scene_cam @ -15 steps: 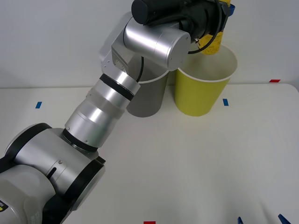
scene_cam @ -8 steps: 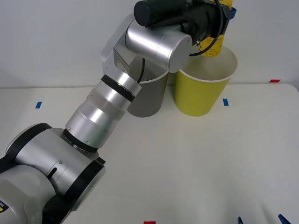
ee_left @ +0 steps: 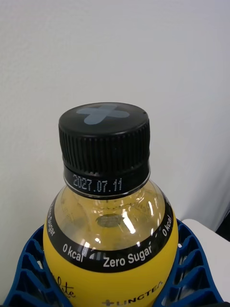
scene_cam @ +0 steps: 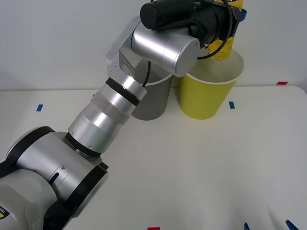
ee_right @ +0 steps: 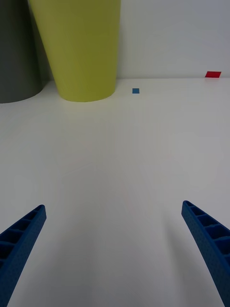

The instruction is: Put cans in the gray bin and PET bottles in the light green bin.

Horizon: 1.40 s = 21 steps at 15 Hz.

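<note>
My left gripper (scene_cam: 233,12) is shut on the PET bottle (scene_cam: 226,44), a small bottle with a yellow label, and holds it above the light green bin (scene_cam: 207,91). In the left wrist view the PET bottle (ee_left: 109,230) sits between the blue fingers (ee_left: 28,268), its black cap and clear neck showing. The gray bin (scene_cam: 152,98) stands just left of the light green bin, partly behind my left arm. My right gripper (ee_right: 115,249) hovers open over the bare table near its front edge, facing the light green bin (ee_right: 81,48) and gray bin (ee_right: 17,53).
The white table (scene_cam: 201,163) stretches wide in front of the bins. Small blue markers (scene_cam: 231,104) and a red marker (scene_cam: 281,83) are stuck on it. A pale wall stands right behind the bins.
My left gripper with the bottle has shifted slightly to the right over the light green bin. The right gripper has not moved.
</note>
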{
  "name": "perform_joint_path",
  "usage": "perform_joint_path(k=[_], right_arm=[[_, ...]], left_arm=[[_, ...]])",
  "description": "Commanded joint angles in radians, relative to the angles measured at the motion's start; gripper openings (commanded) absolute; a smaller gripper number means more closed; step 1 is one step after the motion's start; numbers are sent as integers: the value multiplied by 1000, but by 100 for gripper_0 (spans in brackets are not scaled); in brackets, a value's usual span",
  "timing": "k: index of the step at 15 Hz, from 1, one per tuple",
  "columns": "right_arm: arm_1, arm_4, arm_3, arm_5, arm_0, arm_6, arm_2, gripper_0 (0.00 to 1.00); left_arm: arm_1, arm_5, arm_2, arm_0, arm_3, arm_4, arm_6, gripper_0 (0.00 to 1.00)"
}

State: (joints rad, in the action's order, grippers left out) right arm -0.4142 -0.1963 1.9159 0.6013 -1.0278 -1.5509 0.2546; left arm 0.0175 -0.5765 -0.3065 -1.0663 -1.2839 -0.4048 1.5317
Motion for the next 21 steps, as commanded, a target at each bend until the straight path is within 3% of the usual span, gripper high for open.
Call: perform_joint_path(k=[1, 8, 12, 14, 16, 19, 21], right_arm=[[0, 0, 0, 0, 0, 0, 0, 99], [0, 0, 0, 0, 0, 0, 0, 99], [0, 0, 0, 0, 0, 0, 0, 99], [0, 0, 0, 0, 0, 0, 0, 98], [0, 0, 0, 0, 0, 0, 0, 99], [0, 0, 0, 0, 0, 0, 0, 99], [0, 0, 0, 0, 0, 0, 0, 99]], left_arm=[[0, 6, -2, 0, 0, -6, -2, 100], [0, -2, -5, 2, -37, -46, -4, 100], [0, -238, 21, 2, -267, -74, -1, 100], [-74, -310, 29, 2, -365, -86, -1, 100], [-194, -338, 47, 25, -433, -167, 4, 100], [-341, -284, 81, 210, -597, -229, 27, 100], [-380, -278, 147, 308, -684, -227, 36, 100]])
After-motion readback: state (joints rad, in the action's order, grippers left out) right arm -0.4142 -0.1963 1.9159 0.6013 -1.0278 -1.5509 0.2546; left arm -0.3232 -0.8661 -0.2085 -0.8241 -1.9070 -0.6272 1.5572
